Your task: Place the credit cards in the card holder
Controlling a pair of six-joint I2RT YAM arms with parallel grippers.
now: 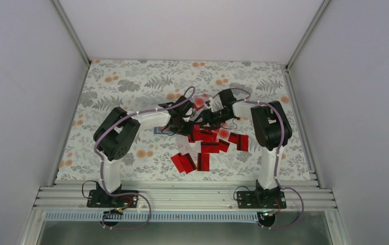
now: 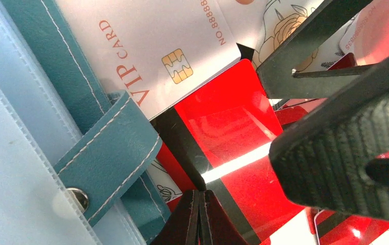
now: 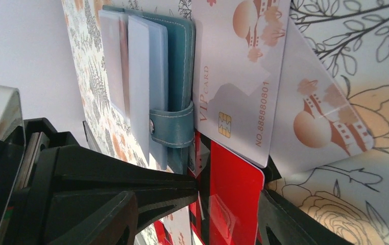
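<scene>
Red credit cards (image 1: 210, 145) scattered mid-frame in top view. Teal card holder (image 2: 100, 143) seen at left of left wrist view, beside white VIP card (image 2: 146, 56). Left gripper (image 2: 199, 204) pinched shut on red card (image 2: 228, 138). Right gripper (image 3: 228, 196) held apart, straddling same card.

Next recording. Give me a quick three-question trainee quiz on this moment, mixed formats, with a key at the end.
1. True or false: the left claw has its jaws spread wide.
2. Multiple choice: what is printed on the pale card lying against the teal card holder? A) VIP CARD B) GIFT CARD C) LIBRARY
3. Fill in: seen from above, the loose cards scattered on the floral cloth are mostly ___ with a black stripe.

Key: 1 false, the jaws are shut tip to tip; 2 A; 3 red.
</scene>
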